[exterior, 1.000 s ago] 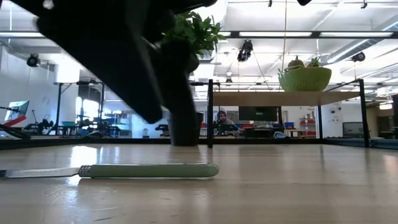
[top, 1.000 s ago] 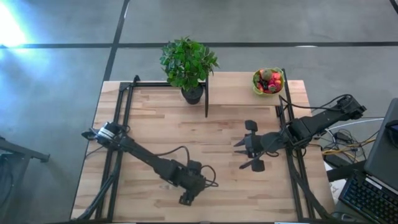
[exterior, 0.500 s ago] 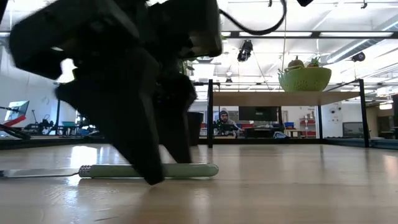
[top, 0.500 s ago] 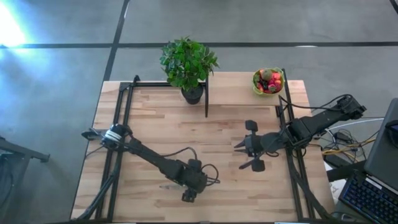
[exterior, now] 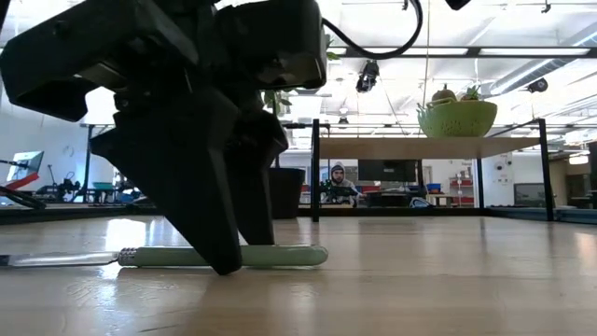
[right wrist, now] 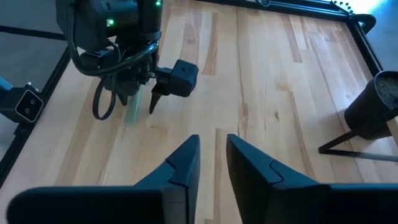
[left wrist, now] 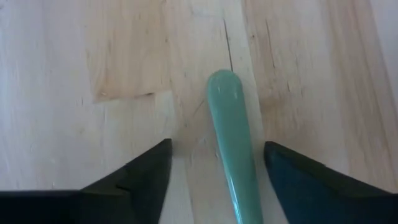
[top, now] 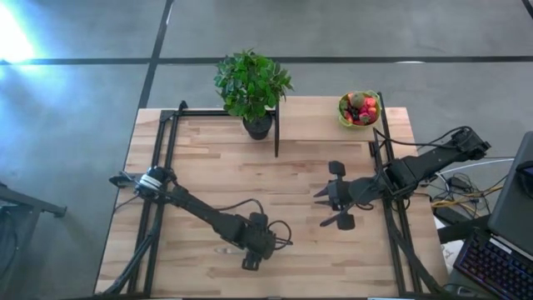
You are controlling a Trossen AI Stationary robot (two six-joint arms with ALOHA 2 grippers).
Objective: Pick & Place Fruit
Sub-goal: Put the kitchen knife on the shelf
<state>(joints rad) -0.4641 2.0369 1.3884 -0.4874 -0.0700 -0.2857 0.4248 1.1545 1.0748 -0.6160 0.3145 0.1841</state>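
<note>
Moved: left gripper (left wrist: 214,165) dropped low since before, fingers (left wrist: 140,171) now spread either side of green knife handle (left wrist: 230,130), not squeezing yet | Right gripper (right wrist: 213,163) waiting at 3 o'clock, nearly closed, empty | Fruit (top: 359,107) heaped in lime bowl (top: 342,117) at 1 o'clock | Step: grabbing knife, not fruit | Next: pinch handle gently | Writing: none seen

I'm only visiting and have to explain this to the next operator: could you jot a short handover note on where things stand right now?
Left gripper: down at the table's near edge, fingers open on either side of the green knife handle, not closed on it yet.
Right gripper: hanging over the middle of the table, fingers slightly apart, holding nothing.
Fruit: all in the lime-green bowl at the far right corner.
Done: no fruit moved, judging by the bare table.
Left: the whole pick and place.
</note>
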